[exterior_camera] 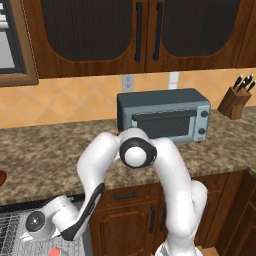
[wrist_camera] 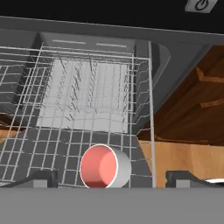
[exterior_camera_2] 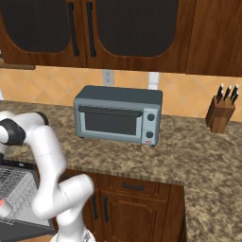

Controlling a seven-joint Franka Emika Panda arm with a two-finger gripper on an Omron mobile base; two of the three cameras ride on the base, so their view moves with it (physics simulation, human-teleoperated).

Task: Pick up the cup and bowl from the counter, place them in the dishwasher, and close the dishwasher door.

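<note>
The white cup (wrist_camera: 105,167) with its pinkish-red inside lies on its side in the dishwasher's pale grey wire rack (wrist_camera: 83,92). My gripper (wrist_camera: 111,179) is open just above it, one fingertip (wrist_camera: 40,178) on each side and neither touching it. From the base views the cup (exterior_camera: 57,251) (exterior_camera_2: 4,207) is a small red spot in the pulled-out rack (exterior_camera: 11,235) (exterior_camera_2: 16,186), under my lowered hand (exterior_camera: 39,222). A sliver of the dark red bowl (exterior_camera: 1,177) sits on the speckled counter (exterior_camera: 45,155) at the far left. The dishwasher door (exterior_camera_2: 26,230) lies open below the rack.
A blue-grey toaster oven (exterior_camera: 165,116) (exterior_camera_2: 118,115) stands at the back of the counter, with a knife block (exterior_camera: 235,100) (exterior_camera_2: 220,113) to its right. Brown cabinet doors (exterior_camera: 130,220) adjoin the dishwasher on the right, and wall cabinets hang above.
</note>
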